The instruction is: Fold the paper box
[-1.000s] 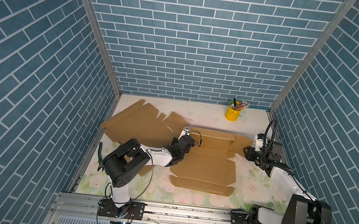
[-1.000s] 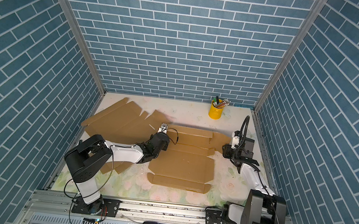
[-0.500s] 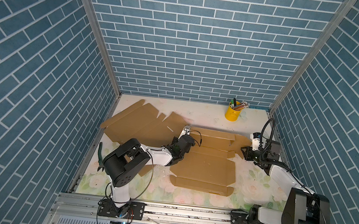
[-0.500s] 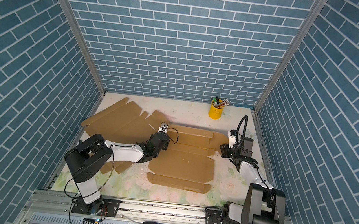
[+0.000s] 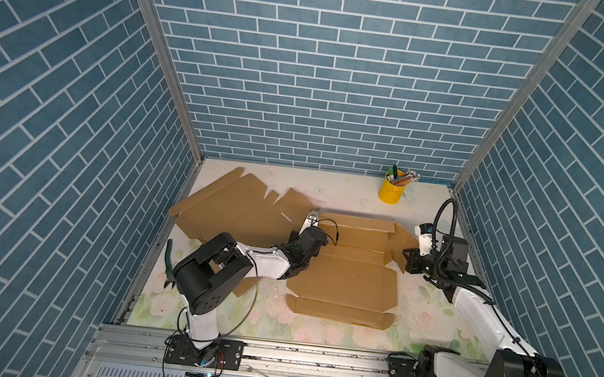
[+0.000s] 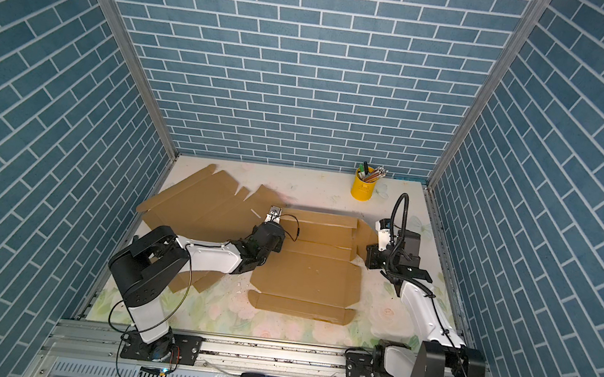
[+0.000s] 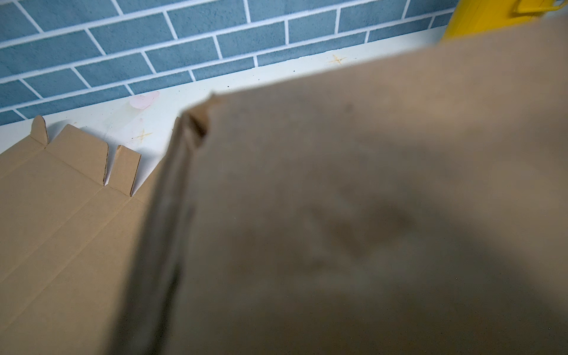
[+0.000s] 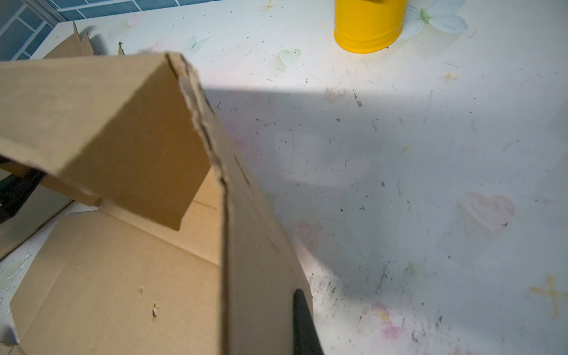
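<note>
Since a second ago the right gripper (image 5: 409, 261) has slid a little inward from the right rail, and its jaws have gone from partly apart to fully closed. It now pinches the raised side flap (image 8: 255, 246) of the paper box (image 5: 348, 280). In the right wrist view I see one black finger (image 8: 302, 322) pressed flat on the flap's outer face; its partner is hidden behind the cardboard. That flap stands close to upright, and next to it a back panel leans over the base.

My left arm has not shifted. The left gripper (image 5: 306, 232) sits at the box's left edge with its jaws closed. In the left wrist view blurred cardboard fills most of the picture and covers the fingers, so I cannot tell whether they grip it.

In both top views the paper box (image 6: 306, 275) lies mid-table between the two arms, base flat, with its front flap lying flat toward the near rail. A second cardboard sheet (image 5: 236, 209) lies flat at the back left, touching or overlapping the box near the left gripper. The yellow cup (image 5: 391, 192) of pens stands upright on the table (image 5: 350, 191) near the back wall, well apart from the box.
</note>
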{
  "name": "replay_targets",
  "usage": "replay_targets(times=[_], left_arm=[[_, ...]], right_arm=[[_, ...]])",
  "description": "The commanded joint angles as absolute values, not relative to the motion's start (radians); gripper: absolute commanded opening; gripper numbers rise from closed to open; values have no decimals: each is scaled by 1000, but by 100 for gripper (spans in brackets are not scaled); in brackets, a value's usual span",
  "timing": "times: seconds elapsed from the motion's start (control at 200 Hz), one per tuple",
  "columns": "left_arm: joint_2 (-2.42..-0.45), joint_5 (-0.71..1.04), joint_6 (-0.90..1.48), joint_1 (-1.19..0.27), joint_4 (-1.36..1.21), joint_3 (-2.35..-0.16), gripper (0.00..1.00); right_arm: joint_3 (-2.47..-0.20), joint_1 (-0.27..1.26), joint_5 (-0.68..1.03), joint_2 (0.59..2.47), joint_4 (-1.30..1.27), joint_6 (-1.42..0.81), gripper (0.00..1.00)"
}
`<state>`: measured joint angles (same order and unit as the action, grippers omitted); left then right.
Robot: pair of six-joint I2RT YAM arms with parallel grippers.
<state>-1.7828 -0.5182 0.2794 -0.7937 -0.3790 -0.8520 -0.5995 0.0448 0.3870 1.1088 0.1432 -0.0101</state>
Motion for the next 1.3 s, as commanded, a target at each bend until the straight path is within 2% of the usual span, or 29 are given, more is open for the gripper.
replay_targets(times=[0.0,0.325,0.53,0.68,0.975,1.15,1.295], left_arm=[[-1816,-560,236,-808,-296,-827,0],[-1830,-575,238,-822,-301,-834,0],[-1837,-568,241,-822,-302,-833,0],[-1842,-550,226,-822,-316,-825,0],[-1837,-569,193,-822,-330,-793,0],[-1851,-574,183,-822,-345,-785,0],[-1855,-572,175,-822,-349,-786,0]], right_arm=[[-632,90,368,1049,160,-72,0],[-634,206,268,1046,188,-232,0],[-558,228,240,1054,83,-335,0],[-523,226,265,1038,39,-276,13],[-658,125,478,1052,230,-206,42],[-707,31,554,1002,250,-232,49],[-771,-18,521,1008,267,-244,49]])
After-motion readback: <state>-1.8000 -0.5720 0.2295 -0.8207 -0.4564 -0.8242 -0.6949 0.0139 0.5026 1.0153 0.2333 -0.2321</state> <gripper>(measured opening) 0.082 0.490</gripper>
